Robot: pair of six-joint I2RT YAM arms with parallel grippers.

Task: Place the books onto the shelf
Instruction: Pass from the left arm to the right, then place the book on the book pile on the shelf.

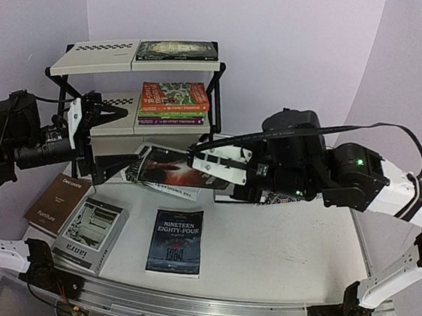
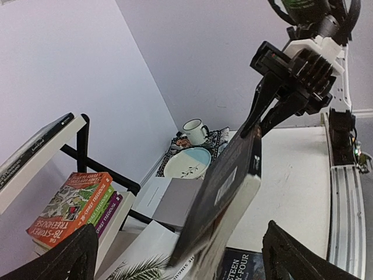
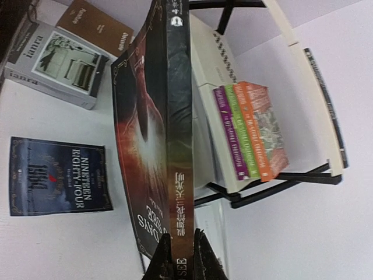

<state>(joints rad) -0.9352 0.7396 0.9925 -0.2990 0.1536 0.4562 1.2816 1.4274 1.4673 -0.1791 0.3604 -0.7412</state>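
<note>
A dark paperback with a reddish glowing cover [image 1: 171, 166] hung in the air above the white desk [image 1: 261, 254], just in front of the black metal-framed shelf with cream tiers [image 1: 101, 56]. The right tool [image 1: 194, 156] was clenched on the spine end, its thin fingers [image 3: 154, 269] pinching the book from both sides. The title was cut off at the bottom edge of the right wrist view. The left tool [image 1: 109, 138] stood released, its two black fingers [image 2: 64, 259] spread wide on either side of the book and clear of it.

A dark book [image 1: 177, 49] lay flat on the shelf's top tier. On the tier below sat a stack of orange, green and purple cartoon paperbacks [image 1: 173, 103]. On the desk lay a navy "Nineteen Eighty-Four" paperback [image 1: 176, 241], a grey book with a photo cover [image 1: 91, 234] and a brown book [image 1: 57, 202]. A white palm-leaf book [image 2: 140, 271] was mostly hidden under the held one. A mug [image 2: 195, 131] and a pale plate [image 2: 187, 163] on a patterned placemat [image 2: 220, 139] showed only from the left wrist; from above, the right arm [image 1: 345, 176] hid them.
</note>
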